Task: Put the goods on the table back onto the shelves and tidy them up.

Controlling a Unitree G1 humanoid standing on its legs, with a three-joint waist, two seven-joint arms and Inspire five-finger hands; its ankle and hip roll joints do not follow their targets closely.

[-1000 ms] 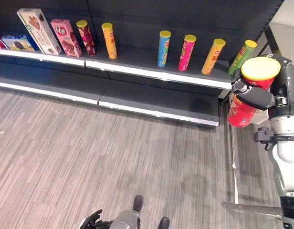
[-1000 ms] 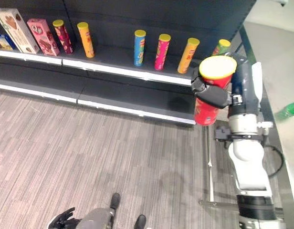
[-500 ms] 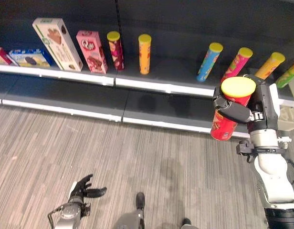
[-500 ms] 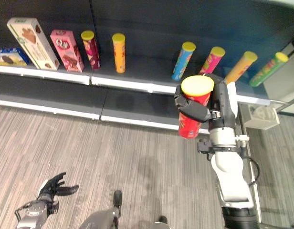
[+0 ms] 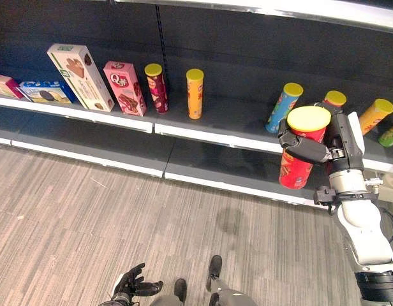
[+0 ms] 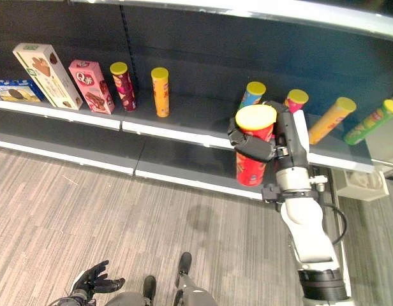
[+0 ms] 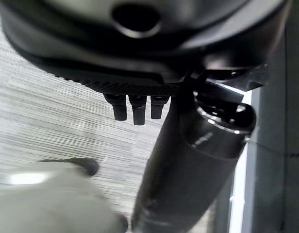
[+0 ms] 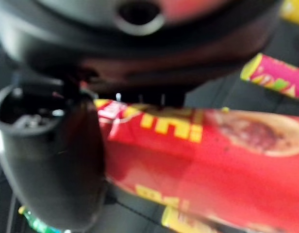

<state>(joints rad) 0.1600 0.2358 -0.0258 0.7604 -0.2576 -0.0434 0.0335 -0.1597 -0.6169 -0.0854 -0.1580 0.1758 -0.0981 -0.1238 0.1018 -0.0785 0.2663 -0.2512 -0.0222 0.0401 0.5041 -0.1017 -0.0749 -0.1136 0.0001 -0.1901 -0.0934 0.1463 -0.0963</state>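
A red can (image 5: 293, 167) with a yellow lid stands upright in my right hand (image 5: 306, 148), whose fingers and thumb (image 8: 47, 160) curl round it. The can (image 8: 203, 160) hangs in front of the middle shelf (image 5: 215, 136), between a blue can (image 5: 283, 107) and a pink can (image 5: 335, 98) that stand there. My left hand (image 5: 134, 287) hangs low over the floor with its fingers (image 7: 135, 109) spread and nothing in it.
On the same shelf stand a green-and-white box (image 5: 80, 76), a pink box (image 5: 124, 87), a dark red can (image 5: 156, 88) and an orange can (image 5: 194, 94). At the right end lean another orange can (image 5: 376, 115) and a green can (image 5: 392, 134). The lower shelf (image 5: 88, 145) is bare.
The camera has swung, so the whole shelf has shifted in view. The red can stays in my right hand and now stands closer to the shelf, between the blue and pink cans.
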